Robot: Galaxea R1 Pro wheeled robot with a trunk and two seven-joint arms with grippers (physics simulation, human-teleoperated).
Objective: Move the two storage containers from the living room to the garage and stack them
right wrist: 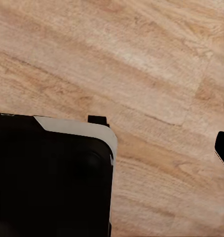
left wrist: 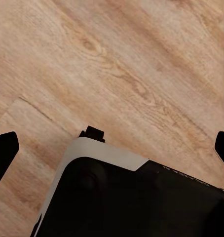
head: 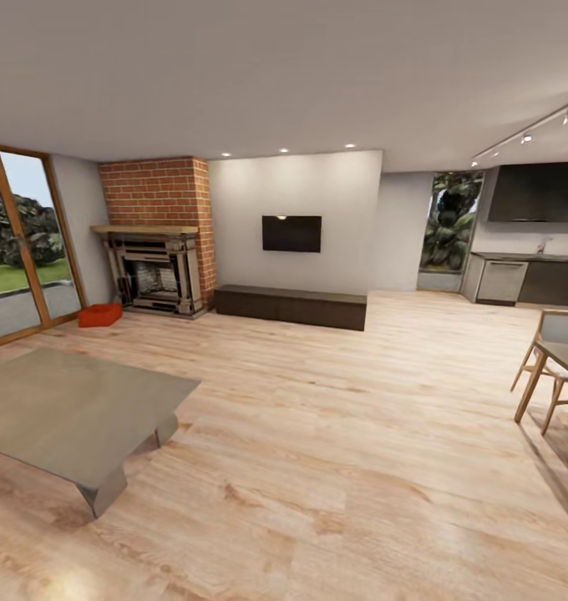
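Storage container [head: 99, 315]: one orange-red bin was seen at the left of the head view, on the wood floor [head: 334, 434] beside the fireplace [head: 154, 271]; contents could not be told.
Left fingers [left wrist: 4, 153]: spread wide, nothing held.
Right fingers [right wrist: 223, 149]: one tip seen; state could not be told.

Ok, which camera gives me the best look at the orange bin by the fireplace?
The head view: the orange bin sits on the wood floor between the glass door and the fireplace, far off. Both wrist views look down at floor planks and the robot's dark base instead.
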